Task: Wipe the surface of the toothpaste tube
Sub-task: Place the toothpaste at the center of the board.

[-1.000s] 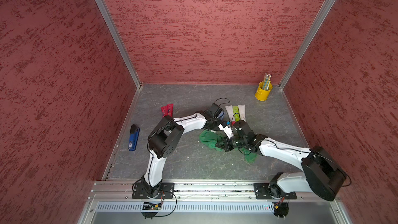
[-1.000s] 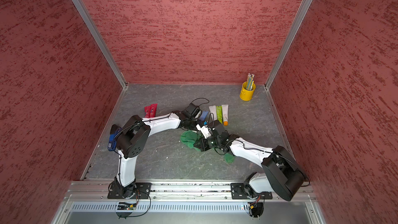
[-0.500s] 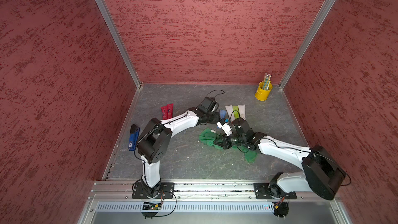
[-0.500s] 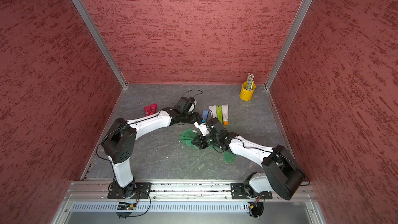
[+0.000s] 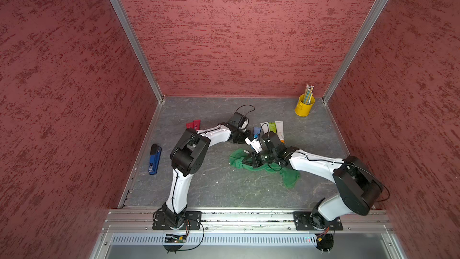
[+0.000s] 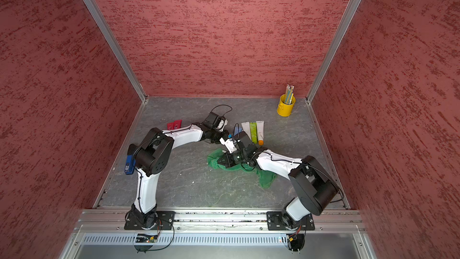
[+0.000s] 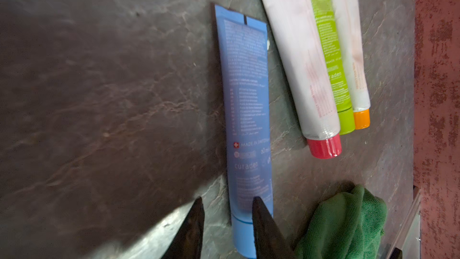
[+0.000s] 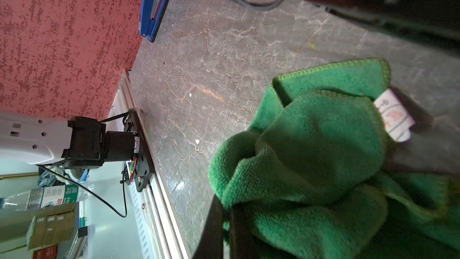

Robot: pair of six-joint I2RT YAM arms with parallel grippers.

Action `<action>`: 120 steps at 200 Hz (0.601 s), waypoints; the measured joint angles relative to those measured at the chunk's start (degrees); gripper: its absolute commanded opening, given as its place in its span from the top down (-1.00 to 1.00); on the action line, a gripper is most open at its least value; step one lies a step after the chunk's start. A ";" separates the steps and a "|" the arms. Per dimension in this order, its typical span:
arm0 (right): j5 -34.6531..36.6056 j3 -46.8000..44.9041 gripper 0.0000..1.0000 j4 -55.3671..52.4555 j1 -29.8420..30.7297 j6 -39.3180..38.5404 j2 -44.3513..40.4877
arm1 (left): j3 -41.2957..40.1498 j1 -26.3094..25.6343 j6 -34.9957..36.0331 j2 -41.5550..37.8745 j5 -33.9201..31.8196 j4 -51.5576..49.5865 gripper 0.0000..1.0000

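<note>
The blue toothpaste tube (image 7: 245,110) lies flat on the grey table, also seen in both top views (image 5: 256,130) (image 6: 237,130). My left gripper (image 7: 227,200) hovers open at its cap end; one finger overlaps the tube and the other stands over bare table beside it, so nothing is gripped. The green cloth (image 8: 311,145) lies bunched in the middle of the table (image 5: 288,178). My right gripper (image 8: 225,208) is shut on a fold of the cloth, near side of the tube (image 5: 246,161).
Three more tubes lie side by side right of the blue one: red-capped (image 7: 298,58), green (image 7: 331,71), orange-capped (image 7: 353,58). A yellow pencil cup (image 5: 304,107) stands at the back right. A blue stapler (image 5: 154,159) and red packets (image 5: 193,124) lie at the left.
My left gripper has drawn back from beside the cloth toward the far side, and the blue tube now shows lying on the table. The right gripper has stayed on the cloth.
</note>
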 measured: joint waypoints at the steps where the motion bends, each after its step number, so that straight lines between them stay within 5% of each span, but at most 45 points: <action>1: -0.04 0.00 1.00 0.02 0.00 0.00 0.04 | 0.09 0.00 -0.02 0.04 0.07 -0.02 0.27; 120: -2.54 -0.96 1.00 2.62 0.00 0.04 1.16 | 9.62 -0.79 -0.94 6.56 3.58 -1.44 0.20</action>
